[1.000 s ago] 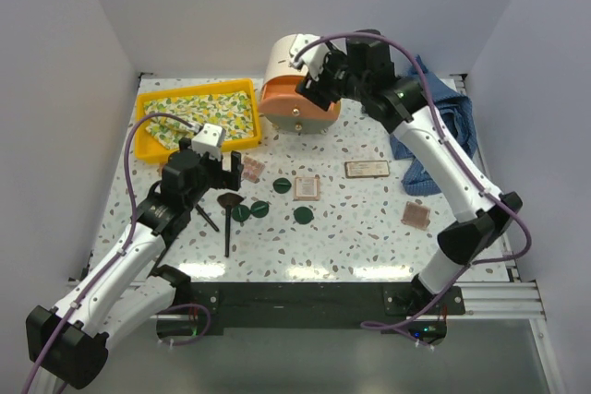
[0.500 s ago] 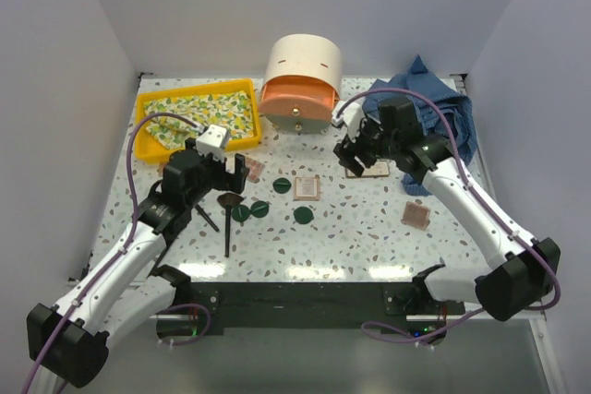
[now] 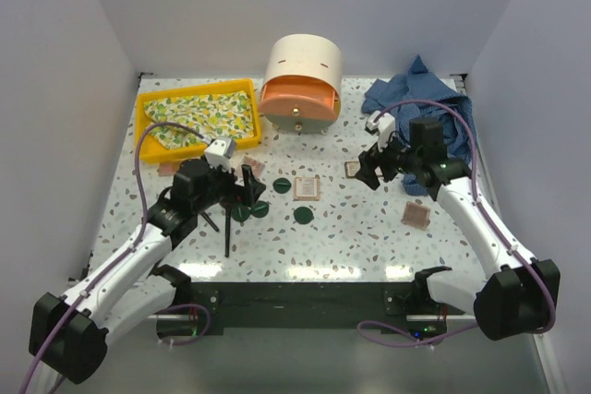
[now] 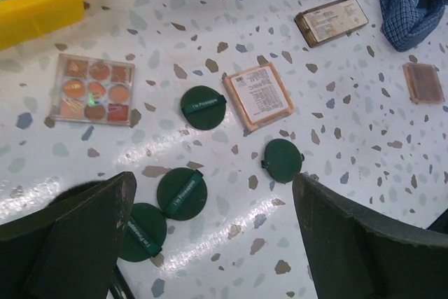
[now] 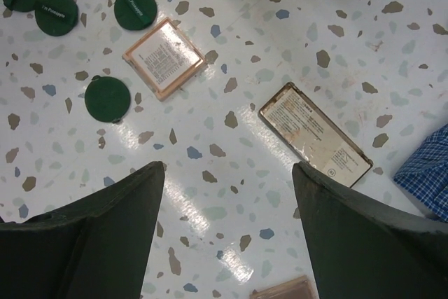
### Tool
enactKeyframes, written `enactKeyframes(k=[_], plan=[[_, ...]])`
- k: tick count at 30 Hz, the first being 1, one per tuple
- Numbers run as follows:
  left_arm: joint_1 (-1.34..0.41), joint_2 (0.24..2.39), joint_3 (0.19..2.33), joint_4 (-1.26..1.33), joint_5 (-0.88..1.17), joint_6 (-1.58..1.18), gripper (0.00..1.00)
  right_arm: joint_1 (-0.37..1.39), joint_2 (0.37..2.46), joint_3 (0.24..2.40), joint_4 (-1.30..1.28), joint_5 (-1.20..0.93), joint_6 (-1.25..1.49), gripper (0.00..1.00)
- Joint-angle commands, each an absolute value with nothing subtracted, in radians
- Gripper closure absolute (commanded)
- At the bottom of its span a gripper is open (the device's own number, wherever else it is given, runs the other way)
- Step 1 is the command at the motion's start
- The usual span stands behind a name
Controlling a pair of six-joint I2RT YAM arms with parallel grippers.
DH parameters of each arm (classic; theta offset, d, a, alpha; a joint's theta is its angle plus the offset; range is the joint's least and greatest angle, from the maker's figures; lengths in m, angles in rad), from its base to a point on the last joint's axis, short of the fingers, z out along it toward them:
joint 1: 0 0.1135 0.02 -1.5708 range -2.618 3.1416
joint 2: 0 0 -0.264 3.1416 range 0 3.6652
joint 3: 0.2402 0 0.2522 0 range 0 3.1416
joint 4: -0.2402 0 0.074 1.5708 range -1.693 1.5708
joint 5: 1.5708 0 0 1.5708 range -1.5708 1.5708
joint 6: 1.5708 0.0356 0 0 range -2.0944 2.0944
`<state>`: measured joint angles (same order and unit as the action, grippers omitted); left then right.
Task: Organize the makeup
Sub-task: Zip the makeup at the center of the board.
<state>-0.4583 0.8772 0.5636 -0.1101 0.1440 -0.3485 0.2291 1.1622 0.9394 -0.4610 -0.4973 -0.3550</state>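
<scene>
1. Only the overhead shows the orange-cream drawer box (image 3: pixel 300 89), the yellow tray (image 3: pixel 194 89) holding the leaf cloth (image 3: pixel 199 115), and the whole blue cloth (image 3: pixel 420 99), all at the table's far side.
2. Left gripper (image 4: pixel 217 243) is spread and empty above the green discs (image 4: pixel 180 193).
3. Right gripper (image 5: pixel 227 236) is spread and empty above the long palette (image 5: pixel 315 134).
4. Left wrist resolves the nine-pan palette (image 4: pixel 93 91) near the tray.
5. Square palette (image 5: pixel 164 58) lies label-up mid-table.
6. Brushes (image 3: pixel 227 228), possibly two, show overhead, one also partly in the left wrist view.
</scene>
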Motion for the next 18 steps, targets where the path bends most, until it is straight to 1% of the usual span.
enactKeyframes(k=[1,13,18], plan=[[-0.518,0.879,0.508,0.023,0.173,-0.478,0.01,0.212,1.115,0.928,-0.403,-0.558,-0.333,0.22],[-0.741,0.991,0.512,0.029,-0.027,-0.541,0.0,0.199,1.109,0.923,-0.407,-0.558,-0.348,0.21],[-0.804,1.048,0.531,0.031,-0.104,-0.558,0.0,0.195,1.112,0.922,-0.407,-0.56,-0.356,0.21]])
